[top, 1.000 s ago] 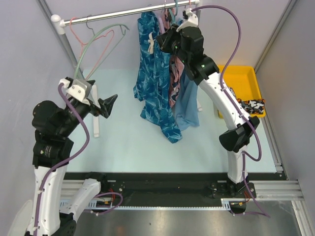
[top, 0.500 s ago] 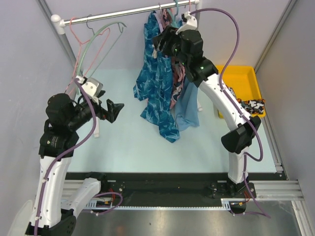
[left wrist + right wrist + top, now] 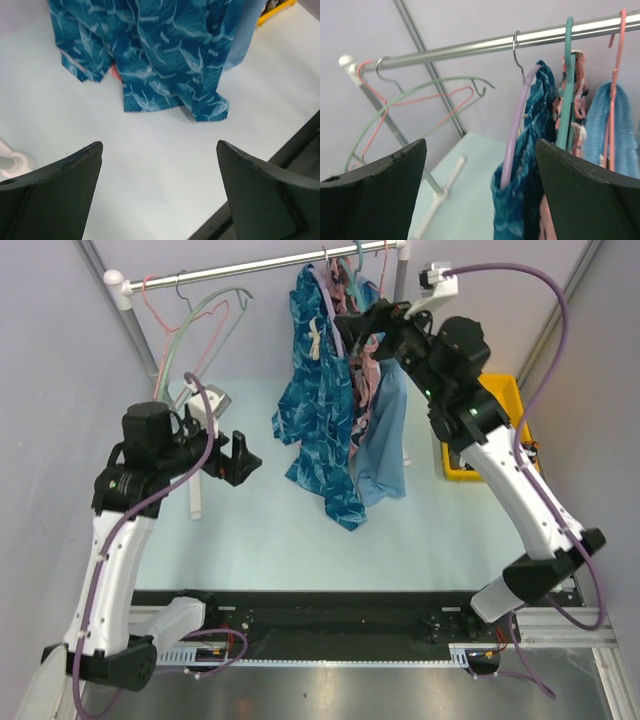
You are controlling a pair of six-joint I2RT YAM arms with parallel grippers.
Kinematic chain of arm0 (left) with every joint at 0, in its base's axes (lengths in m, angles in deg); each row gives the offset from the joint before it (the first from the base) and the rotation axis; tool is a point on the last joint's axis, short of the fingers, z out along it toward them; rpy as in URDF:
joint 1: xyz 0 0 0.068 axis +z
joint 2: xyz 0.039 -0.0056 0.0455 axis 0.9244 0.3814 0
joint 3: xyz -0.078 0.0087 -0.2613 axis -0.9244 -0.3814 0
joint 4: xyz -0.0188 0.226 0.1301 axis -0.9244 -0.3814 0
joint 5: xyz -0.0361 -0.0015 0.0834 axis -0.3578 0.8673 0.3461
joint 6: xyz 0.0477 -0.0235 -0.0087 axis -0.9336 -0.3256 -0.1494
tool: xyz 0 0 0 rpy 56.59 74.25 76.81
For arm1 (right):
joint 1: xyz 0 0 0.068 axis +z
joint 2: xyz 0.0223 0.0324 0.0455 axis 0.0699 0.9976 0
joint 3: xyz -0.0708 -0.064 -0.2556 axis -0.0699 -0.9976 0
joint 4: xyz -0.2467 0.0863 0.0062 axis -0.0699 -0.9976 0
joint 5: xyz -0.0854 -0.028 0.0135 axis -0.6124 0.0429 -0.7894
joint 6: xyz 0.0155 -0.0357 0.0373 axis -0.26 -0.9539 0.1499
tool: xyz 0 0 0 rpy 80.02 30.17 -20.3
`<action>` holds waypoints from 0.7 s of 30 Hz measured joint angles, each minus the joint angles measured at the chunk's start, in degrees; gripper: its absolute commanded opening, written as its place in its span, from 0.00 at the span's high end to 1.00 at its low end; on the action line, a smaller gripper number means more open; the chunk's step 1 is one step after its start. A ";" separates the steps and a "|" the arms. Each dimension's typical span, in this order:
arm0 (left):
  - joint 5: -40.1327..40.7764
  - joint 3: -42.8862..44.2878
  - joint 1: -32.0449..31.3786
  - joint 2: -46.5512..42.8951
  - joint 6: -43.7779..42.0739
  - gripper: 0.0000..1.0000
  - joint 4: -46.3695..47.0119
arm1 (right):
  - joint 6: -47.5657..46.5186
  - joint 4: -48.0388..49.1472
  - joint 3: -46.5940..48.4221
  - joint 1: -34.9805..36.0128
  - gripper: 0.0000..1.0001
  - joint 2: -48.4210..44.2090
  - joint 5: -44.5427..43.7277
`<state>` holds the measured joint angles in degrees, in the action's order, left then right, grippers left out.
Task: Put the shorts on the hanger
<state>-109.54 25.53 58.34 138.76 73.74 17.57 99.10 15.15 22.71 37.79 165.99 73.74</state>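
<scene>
While the left claw (image 3: pixel 160 150) and right claw (image 3: pixel 481 144) stand spread, deep blue-teal leaf-print fabric shorts (image 3: pixel 315 410) hang on a thin lilac wire hanger (image 3: pixel 512 135).
Its hook rides the silver metal rail (image 3: pixel 460 48).

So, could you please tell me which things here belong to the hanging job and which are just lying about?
For the job: the shorts, the lilac hanger they hang over.
Just about: light-blue garment, pink patterned garment, empty green hanger, empty pink hanger, yellow bin.

Patterned shorts (image 3: pixel 316 430) under the rail (image 3: pixel 262 264)
</scene>
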 measured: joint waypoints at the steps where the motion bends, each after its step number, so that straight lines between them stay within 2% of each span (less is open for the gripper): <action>1: 0.00 0.76 0.00 1.66 -0.02 0.00 -1.11 | -1.20 0.50 -1.92 0.02 0.04 -1.79 0.55; 5: 0.02 0.92 0.00 5.18 -0.13 0.00 -4.90 | -6.82 0.63 -11.47 0.02 0.02 -11.30 3.37; 9: 0.04 -1.31 0.02 5.03 -1.75 0.00 -6.32 | -11.72 -1.49 -21.29 -0.07 0.00 -20.46 4.81; 13: 1.33 -5.64 0.02 4.94 -4.20 0.01 -6.64 | -15.91 -8.37 -29.05 -1.44 0.00 -28.83 5.31; 21: 6.84 -16.48 0.02 4.02 -9.38 0.00 -5.95 | -21.46 -22.84 -41.40 -9.60 0.00 -38.95 9.33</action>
<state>-102.70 9.05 58.37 142.78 64.36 11.63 77.64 -7.69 -18.68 28.19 127.04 83.07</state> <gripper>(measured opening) 0.996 0.994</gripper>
